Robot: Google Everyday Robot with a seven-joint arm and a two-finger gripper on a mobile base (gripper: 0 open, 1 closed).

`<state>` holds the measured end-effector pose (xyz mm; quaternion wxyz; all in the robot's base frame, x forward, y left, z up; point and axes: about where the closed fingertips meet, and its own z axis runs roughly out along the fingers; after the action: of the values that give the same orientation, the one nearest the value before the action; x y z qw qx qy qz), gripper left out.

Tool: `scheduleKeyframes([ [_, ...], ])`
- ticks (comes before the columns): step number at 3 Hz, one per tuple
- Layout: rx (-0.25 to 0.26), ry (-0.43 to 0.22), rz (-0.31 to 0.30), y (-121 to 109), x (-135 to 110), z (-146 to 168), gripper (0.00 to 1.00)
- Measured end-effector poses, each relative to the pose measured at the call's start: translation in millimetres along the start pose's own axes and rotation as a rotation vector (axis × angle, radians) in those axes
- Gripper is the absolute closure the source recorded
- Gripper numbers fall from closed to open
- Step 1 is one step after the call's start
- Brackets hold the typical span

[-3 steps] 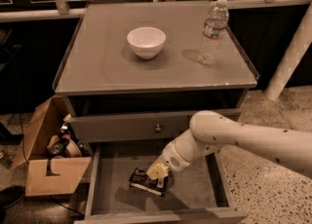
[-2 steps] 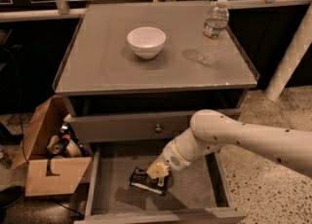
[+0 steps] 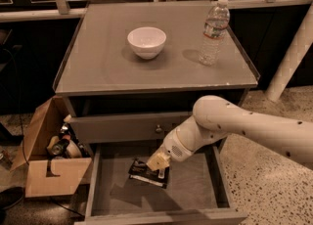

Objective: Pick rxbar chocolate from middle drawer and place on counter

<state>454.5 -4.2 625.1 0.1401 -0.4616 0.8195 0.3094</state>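
Inventory from my remote station, as I am reading it:

- Counter (image 3: pixel 98 67): one. It is carrying one white bowl (image 3: pixel 146 42) toward the back middle and one clear water bottle (image 3: pixel 214 32), standing upright to the bowl's right and well apart from it.
- Drawer front (image 3: pixel 117 128) with a round knob (image 3: pixel 158 129): one, sitting closed just under the counter.
- Open drawer (image 3: pixel 190 190): one, pulled out below that front, its grey floor showing.
- Snack bar (image 3: pixel 144 174): one, in a black wrapper. It is held in the gripper, lifted off the drawer floor, left of the middle, and is not on the counter.
- Arm (image 3: pixel 244 126): one, white, reaching in from the right and down into the drawer.
- Gripper (image 3: pixel 160 165): one. It is sitting low in the drawer, right over the bar's right end and touching it. It is gripping the bar, but I cannot tell how wide it is standing.
- Cardboard box (image 3: pixel 49 180): one, open, on the floor left of the cabinet, holding assorted small items I am not able to identify.
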Motion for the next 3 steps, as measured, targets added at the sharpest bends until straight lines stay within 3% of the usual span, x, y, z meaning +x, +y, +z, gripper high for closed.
scheduleKeyframes([
  [1, 0.054, -0.013, -0.044, 15.5, -21.0, -41.1, 1.0],
  [2, 0.059, -0.007, -0.045, 15.4, -23.2, -38.3, 1.0],
  [3, 0.114, -0.027, -0.052, 15.7, -45.8, -64.2, 1.0],
])
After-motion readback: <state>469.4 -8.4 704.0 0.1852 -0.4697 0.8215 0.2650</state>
